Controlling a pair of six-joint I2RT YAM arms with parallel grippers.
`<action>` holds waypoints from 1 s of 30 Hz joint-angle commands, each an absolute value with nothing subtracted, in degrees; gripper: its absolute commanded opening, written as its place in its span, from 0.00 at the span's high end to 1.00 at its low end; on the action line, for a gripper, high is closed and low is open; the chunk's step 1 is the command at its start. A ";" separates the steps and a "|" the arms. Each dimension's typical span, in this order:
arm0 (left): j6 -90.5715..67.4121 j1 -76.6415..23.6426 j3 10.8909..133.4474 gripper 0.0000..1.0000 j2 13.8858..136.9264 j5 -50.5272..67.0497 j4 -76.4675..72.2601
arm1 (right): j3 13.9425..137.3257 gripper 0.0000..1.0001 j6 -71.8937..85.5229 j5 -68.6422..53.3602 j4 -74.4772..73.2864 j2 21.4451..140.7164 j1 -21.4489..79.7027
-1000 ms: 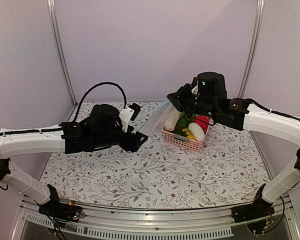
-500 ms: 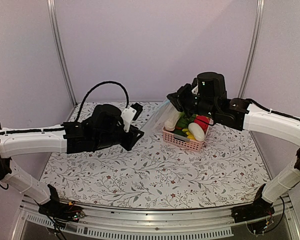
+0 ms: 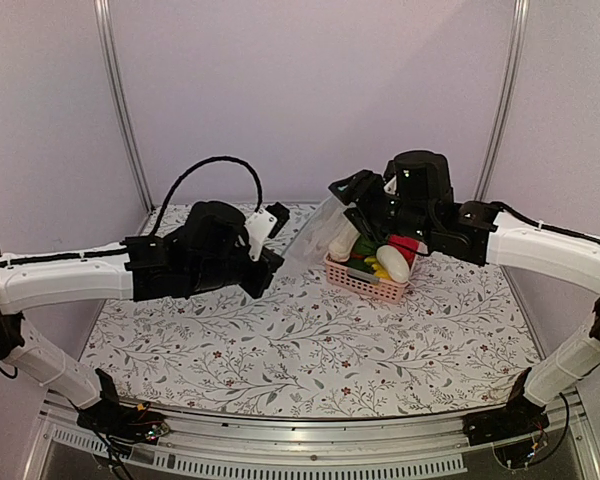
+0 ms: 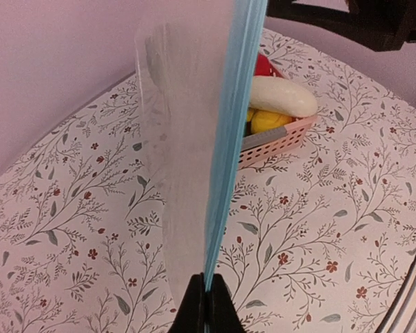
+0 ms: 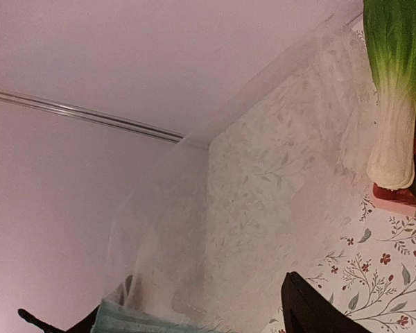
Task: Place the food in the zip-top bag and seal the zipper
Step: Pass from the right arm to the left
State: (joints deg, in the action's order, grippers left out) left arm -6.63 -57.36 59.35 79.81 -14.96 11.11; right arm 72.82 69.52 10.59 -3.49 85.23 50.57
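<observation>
The clear zip-top bag (image 3: pixel 313 236) hangs between the two arms, above the table. My left gripper (image 4: pixel 206 297) is shut on the near end of its light-blue zipper (image 4: pixel 230 139), and the bag's film (image 4: pixel 184 132) hangs to the left of the strip. My right gripper (image 5: pixel 170 320) is open at the bag's far end (image 5: pixel 263 194). The zipper strip (image 5: pixel 135 325) lies by its left finger, apart from the right finger (image 5: pixel 306 309). The food sits in the pink basket (image 3: pixel 364 282): a bok choy (image 5: pixel 395 90), a red fruit (image 3: pixel 406 243) and a pale oblong piece (image 4: pixel 284 97).
The basket stands at the back right of the flower-patterned table (image 3: pixel 310 350), just under the right gripper (image 3: pixel 354 203). A yellow toy piece (image 4: pixel 265 121) lies in it too. Purple walls close the back and sides. A black cable (image 3: pixel 205 170) loops over the left arm.
My left gripper has shut on the zipper's near end. My right gripper has opened and let go of the bag's far end. The bag is now slightly higher.
</observation>
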 commanded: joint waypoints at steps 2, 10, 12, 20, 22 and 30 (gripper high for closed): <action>-2.60 -55.32 65.80 1.00 74.19 -5.24 24.55 | 72.61 0.18 53.03 12.44 -7.35 79.04 49.86; -0.09 -51.66 73.33 1.00 70.87 7.61 43.74 | 75.67 0.03 22.62 6.88 -21.13 68.77 49.19; 0.53 -51.42 75.39 1.00 71.39 9.22 47.67 | 78.31 0.02 17.61 6.62 -27.28 67.57 49.20; 3.60 -51.13 81.12 1.00 74.05 15.09 57.64 | 87.27 0.01 6.48 -10.36 -40.24 70.66 49.70; 4.17 -51.07 81.51 1.00 74.24 17.00 58.19 | 89.53 0.02 4.32 -14.66 -42.08 73.01 50.39; 4.33 -50.89 83.41 1.00 76.18 22.29 61.50 | 92.68 0.04 1.14 -28.90 -43.65 80.65 51.61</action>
State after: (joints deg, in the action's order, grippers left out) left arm 3.49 -51.70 81.43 74.61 18.83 57.78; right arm 90.74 4.01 -19.11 -40.18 78.22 50.76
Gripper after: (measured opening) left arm 0.007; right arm 0.964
